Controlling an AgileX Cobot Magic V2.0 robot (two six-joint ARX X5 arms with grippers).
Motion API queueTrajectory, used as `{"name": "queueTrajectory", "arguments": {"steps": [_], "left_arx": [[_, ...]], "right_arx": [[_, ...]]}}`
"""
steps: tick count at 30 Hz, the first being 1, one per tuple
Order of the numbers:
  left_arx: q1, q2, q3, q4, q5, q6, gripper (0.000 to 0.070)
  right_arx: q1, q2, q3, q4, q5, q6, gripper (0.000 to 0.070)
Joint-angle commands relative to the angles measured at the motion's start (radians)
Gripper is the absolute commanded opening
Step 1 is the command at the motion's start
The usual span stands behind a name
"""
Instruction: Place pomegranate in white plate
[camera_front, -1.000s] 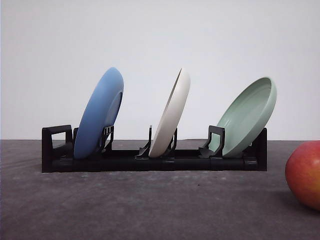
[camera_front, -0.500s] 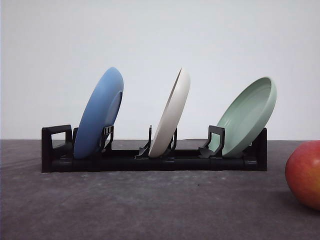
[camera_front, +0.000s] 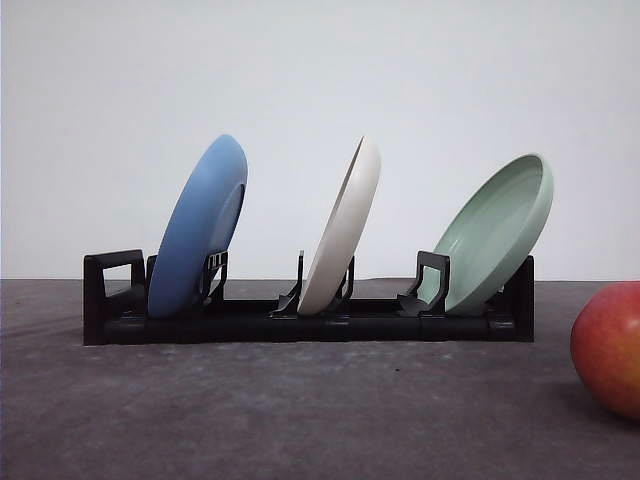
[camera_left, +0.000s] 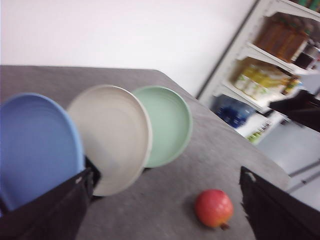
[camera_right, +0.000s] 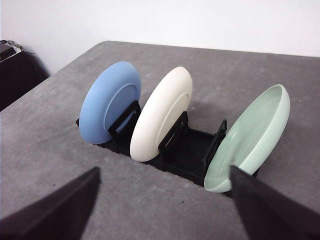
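From the front, the frame edge is cutting off the smooth red pomegranate, which is sitting on the grey table, right of the black rack holding the matte white plate upright. The left wrist view is showing blurred, spread dark fingers. The right wrist view is showing its fingers spread, nothing between them.
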Motion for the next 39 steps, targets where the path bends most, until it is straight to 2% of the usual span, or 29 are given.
{"name": "queueTrajectory", "arguments": {"steps": [1,5,10,18,24,29,33,39], "left_arx": [[-0.03,0.025,0.014,0.01,-0.004,-0.019,0.0592],[-0.14,0.079,0.017,0.021,-0.068,-0.021,0.0545],[-0.289,0.188,0.071,0.019,-0.205,-0.014,0.0548],[-0.475,0.499,0.304,0.004,-0.383,-0.012,0.0557],[-0.569,0.765,0.571,-0.126,-0.519,0.047,0.0559],[-0.629,0.953,0.763,-0.225,-0.651,0.098,0.0604],[-0.654,1.057,0.851,-0.258,-0.677,0.097,0.0598],[-0.667,1.125,0.877,-0.267,-0.733,0.091,0.0595]], "right_arx": [[0.002,0.008,0.014,0.006,-0.003,0.022,0.0587],[0.002,0.019,0.014,0.004,-0.004,0.068,0.0587],[0.004,0.036,0.014,0.0,-0.012,0.081,0.0587],[0.006,0.042,0.014,0.001,-0.03,0.093,0.0587],[0.006,0.042,0.014,0.001,-0.03,0.092,0.0586],[0.006,0.042,0.014,0.001,-0.03,0.092,0.0587],[0.006,0.042,0.014,0.001,-0.03,0.092,0.0587],[0.006,0.042,0.014,0.0,-0.03,0.093,0.0587]]}}
